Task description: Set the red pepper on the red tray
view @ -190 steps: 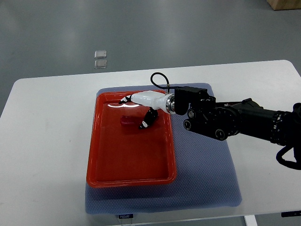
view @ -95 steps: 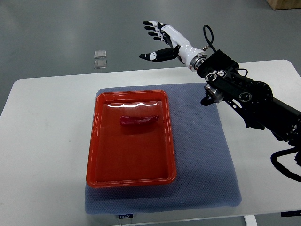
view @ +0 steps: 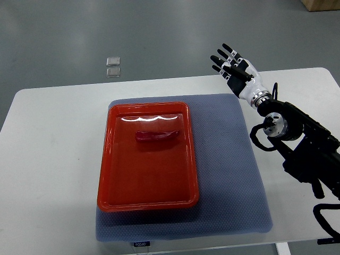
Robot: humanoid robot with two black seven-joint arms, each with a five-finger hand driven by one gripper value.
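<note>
**Pepper's in the tray, hand's up in the air**

So the red pepper (view: pixel 155 136) is lying on its side inside the red tray (view: pixel 108 159), up in the far half, roughly centered left to right. The tray sits on a blue-gray mat (view: pixel 228 175) on the white table (view: pixel 48 159). The right hand (view: pixel 236 70) is way off to the far right, well apart from the tray, over the far edge of the table. Its fingers (view: pixel 222 59) are spread wide and straight, holding nothing. The black arm (view: pixel 303 149) comes in from the right side.
</note>
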